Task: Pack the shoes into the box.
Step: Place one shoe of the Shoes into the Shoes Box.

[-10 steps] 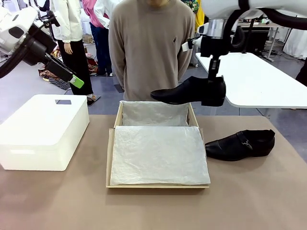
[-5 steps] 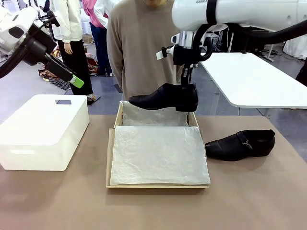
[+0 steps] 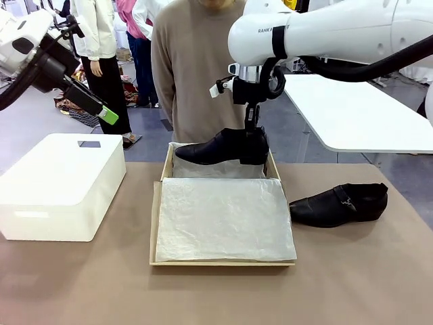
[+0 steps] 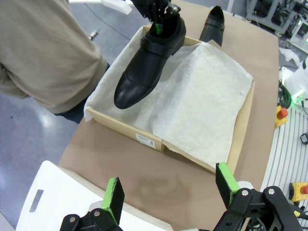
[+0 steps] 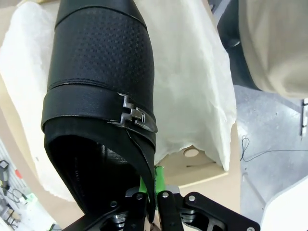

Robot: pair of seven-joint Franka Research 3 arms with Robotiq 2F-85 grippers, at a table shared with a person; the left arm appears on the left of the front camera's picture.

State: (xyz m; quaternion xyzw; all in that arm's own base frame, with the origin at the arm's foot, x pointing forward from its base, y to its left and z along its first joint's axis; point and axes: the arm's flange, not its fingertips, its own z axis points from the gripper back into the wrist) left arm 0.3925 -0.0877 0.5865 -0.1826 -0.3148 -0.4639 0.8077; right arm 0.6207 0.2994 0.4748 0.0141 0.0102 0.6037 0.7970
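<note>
- Black glossy leather shoe (image 3: 223, 147) hangs over the far end of the box (image 3: 156, 230), toe toward the robot's left and heel toward its right. I cannot tell whether its sole touches the paper.
- Clamped tight on the side rim of that shoe's opening, near the heel, is the right end effector (image 3: 252, 127), with one finger inside the shoe and one outside.
- Just beside the box's right wall, the second shoe (image 3: 338, 203) lies on its sole on the tabletop (image 3: 352, 284), toe toward the box.
- White crinkled tissue paper (image 3: 223, 220) lines the open cardboard box.
- High off to the left hovers the left end effector (image 4: 170, 184), jaws spread wide, holding nothing.
- Left of the cardboard box sits a white plastic box (image 3: 61, 186); a person (image 3: 203, 68) in a beige sweater stands at the far side.
</note>
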